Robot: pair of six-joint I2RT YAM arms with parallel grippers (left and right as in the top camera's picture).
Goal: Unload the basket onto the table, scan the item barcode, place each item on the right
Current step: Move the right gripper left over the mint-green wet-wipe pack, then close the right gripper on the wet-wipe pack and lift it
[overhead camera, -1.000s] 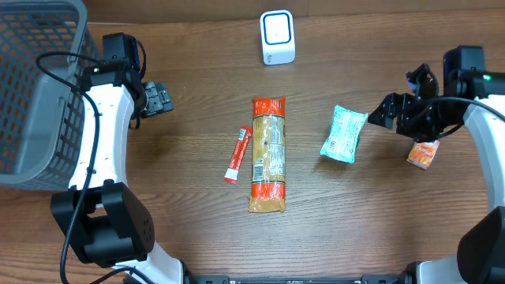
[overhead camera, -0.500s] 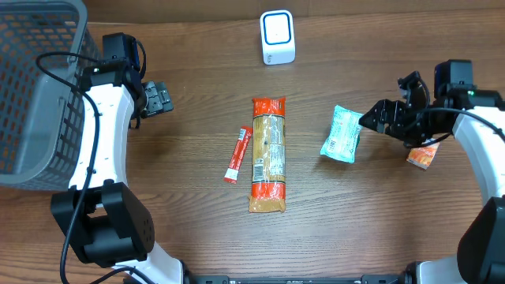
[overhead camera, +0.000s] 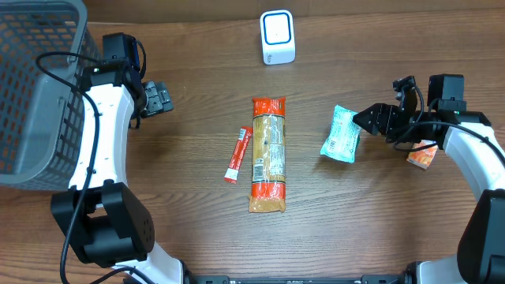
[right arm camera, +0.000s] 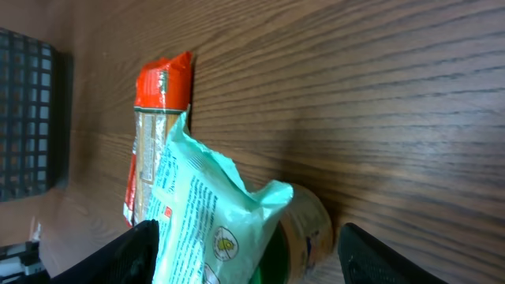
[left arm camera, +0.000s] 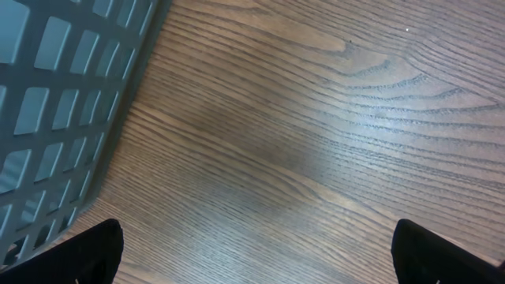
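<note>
Starting close, right wrist: right gripper (right arm camera: 248, 256) spread, fingers (right arm camera: 134, 252) either side of the teal pouch's (right arm camera: 207, 209) crinkled end, gap showing on one side, so not clamped. (A)

Overhead match? (B)

Tips at the pouch's right edge, pouch lying on the table (overhead camera: 379, 229). Jaw gap unreadable from above. Wrist alone shows something round, gold and green, under the pouch edge; can't tell what. (A)

Other arm? (B)

The left gripper (left arm camera: 256, 252) is wide apart, nothing between, just wood and basket (left arm camera: 63, 95) wall beside it. Only overhead shows it sits by the basket, well apart from every item. (A)

Further out? (B)

Overhead only: orange box (overhead camera: 423, 155) partly under the right arm. Then pasta pack (overhead camera: 268, 154) mid-table, red stick (overhead camera: 237, 155) just beside it; right wrist catches the pack's red top, part of its golden body and the stick beyond the pouch. Last, scanner (overhead camera: 278, 37) at the far edge, well apart from the pouch. (A)
</note>
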